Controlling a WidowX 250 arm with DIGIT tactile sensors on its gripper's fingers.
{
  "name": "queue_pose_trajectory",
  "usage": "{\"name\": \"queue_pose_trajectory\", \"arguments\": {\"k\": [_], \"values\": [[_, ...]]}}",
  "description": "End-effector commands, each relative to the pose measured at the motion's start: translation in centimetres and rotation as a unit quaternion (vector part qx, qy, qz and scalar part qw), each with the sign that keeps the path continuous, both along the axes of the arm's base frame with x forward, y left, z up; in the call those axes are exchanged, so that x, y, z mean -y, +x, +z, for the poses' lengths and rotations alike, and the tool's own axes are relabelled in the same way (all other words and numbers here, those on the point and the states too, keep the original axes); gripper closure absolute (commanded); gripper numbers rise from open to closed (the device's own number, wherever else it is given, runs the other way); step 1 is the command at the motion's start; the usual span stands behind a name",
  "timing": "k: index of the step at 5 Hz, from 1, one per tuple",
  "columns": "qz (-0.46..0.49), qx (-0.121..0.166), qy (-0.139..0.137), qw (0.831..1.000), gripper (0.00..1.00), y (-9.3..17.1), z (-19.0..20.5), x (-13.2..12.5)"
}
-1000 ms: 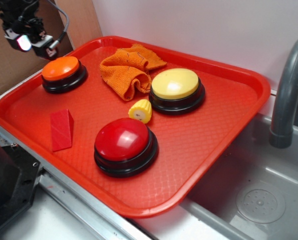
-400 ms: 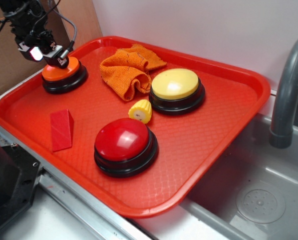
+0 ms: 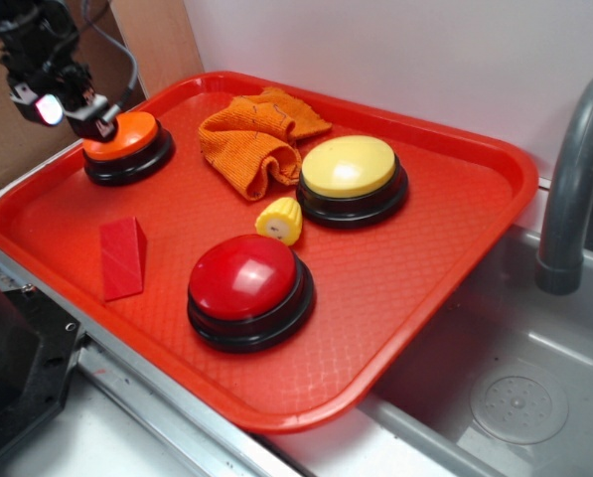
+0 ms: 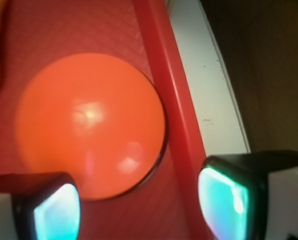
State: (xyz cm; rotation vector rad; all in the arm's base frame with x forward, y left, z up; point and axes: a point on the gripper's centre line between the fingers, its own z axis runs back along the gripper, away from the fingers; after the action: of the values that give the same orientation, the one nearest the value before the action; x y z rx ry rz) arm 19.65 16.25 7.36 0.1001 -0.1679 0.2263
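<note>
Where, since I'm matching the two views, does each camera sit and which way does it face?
Exterior: above the near side of the red tray, looking obliquely down across it toward the wall; the gripper shows top left.
Wrist: on the arm, looking down between two open fingers at the tray rim.
Shared: the orange button, at the gripper in both.

Bright even light; soft wrist view (blurred), glare on domes
</note>
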Motion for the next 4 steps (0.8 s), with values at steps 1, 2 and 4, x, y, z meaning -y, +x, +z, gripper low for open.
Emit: {"name": "queue_pose_trajectory", "arguments": {"k": [1,2,4], "values": [[-0.003,0.007,0.003,1.0,0.0,-1.1,6.5,0.7],[0.006,0.016,-0.021,1.0,0.0,-1.1,8.0,0.9],[0.02,0.028,-0.037,0.999,0.0,-1.3,9.5,1.1]]}}
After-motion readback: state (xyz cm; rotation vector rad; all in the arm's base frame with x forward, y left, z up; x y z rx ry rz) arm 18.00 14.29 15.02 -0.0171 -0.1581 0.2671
